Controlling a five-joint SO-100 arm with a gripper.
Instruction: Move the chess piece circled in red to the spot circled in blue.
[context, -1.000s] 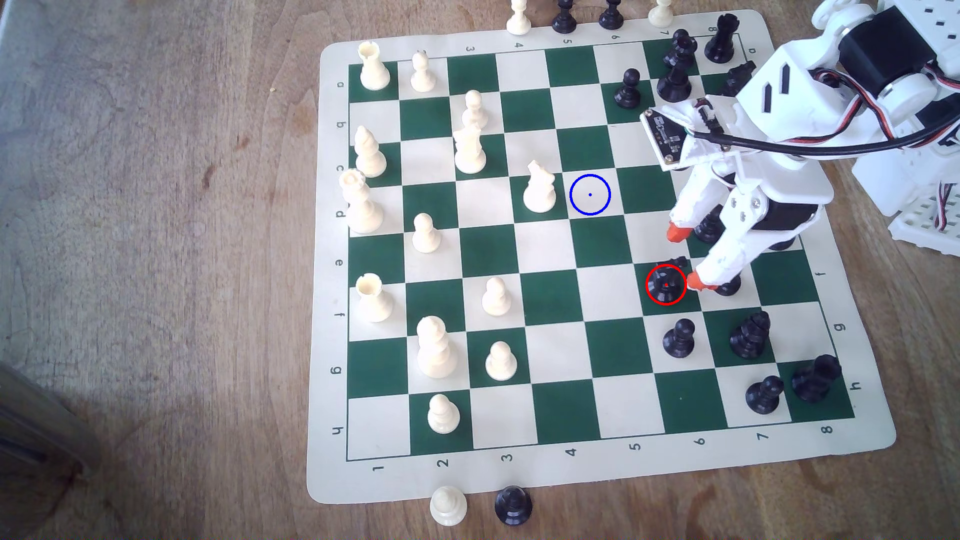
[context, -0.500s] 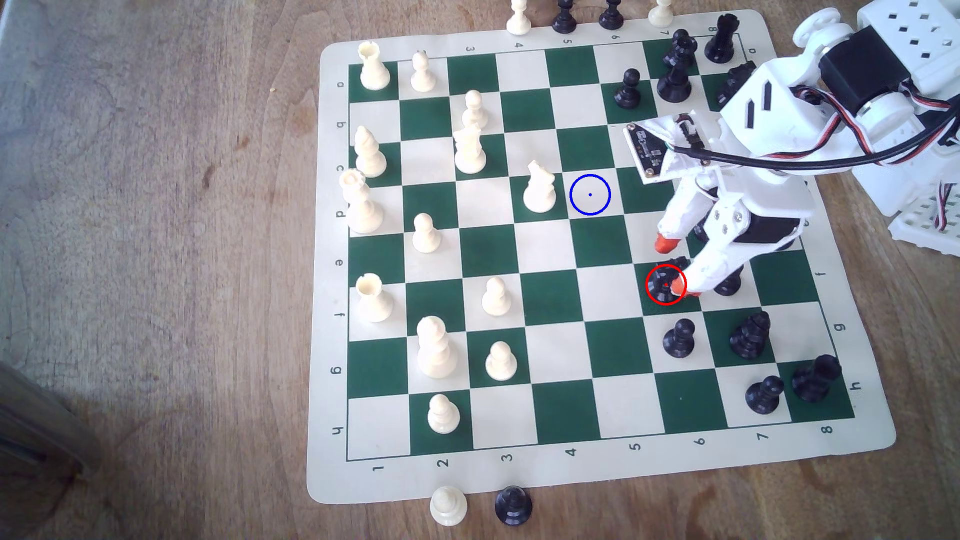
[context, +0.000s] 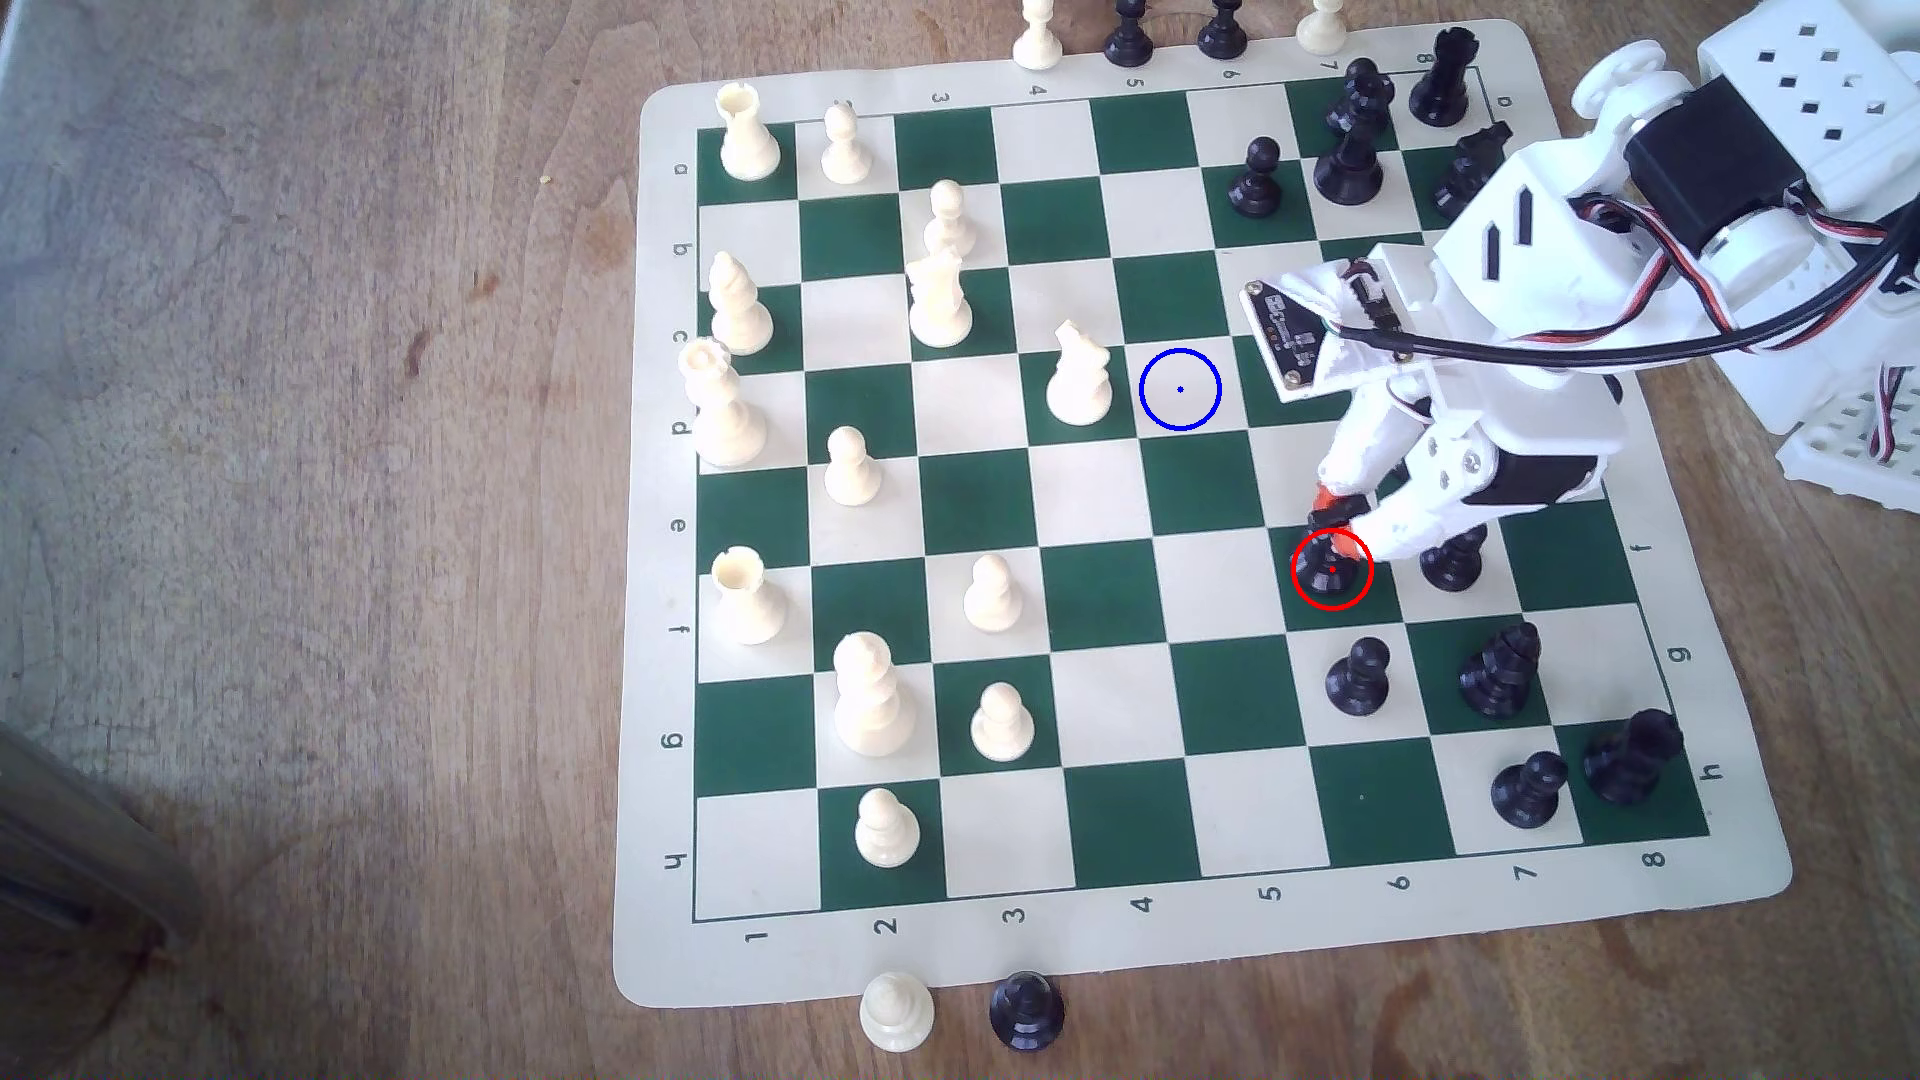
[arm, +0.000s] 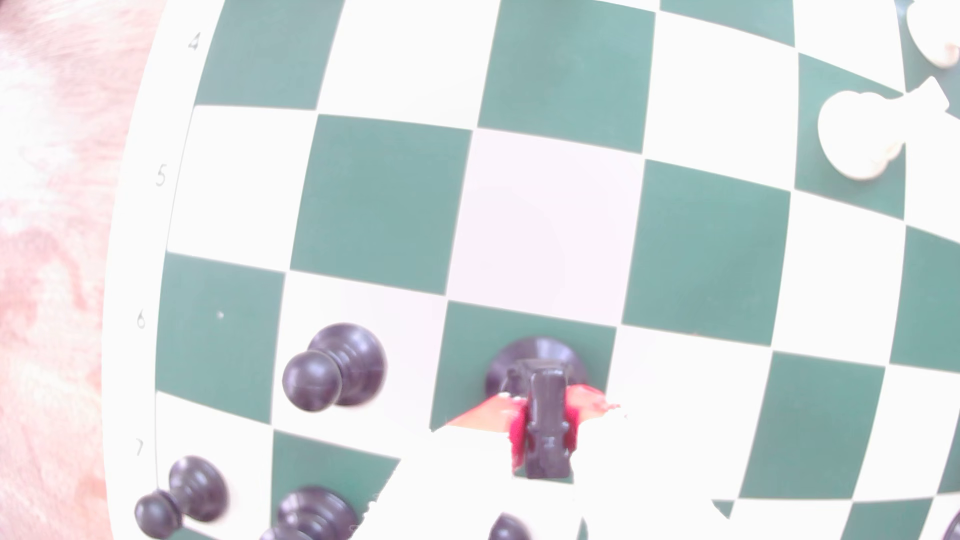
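End effector (context: 1332, 528) grips one black knight (context: 1329, 566) — orange fingertips (arm: 480, 418) pinching its head.

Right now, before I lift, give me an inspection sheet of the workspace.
Surface: green-and-cream chess mat on a wooden table.
Job's things: black knight on its red-ringed square; blue-ringed spot bare.
Clutter: white knight beside the spot; black pawn near the knight.
Gripper: gripper with orange-tipped jaws closed on the knight's head.
Cables: wire bundle above the board.
Surroundings: spare pieces off the mat.
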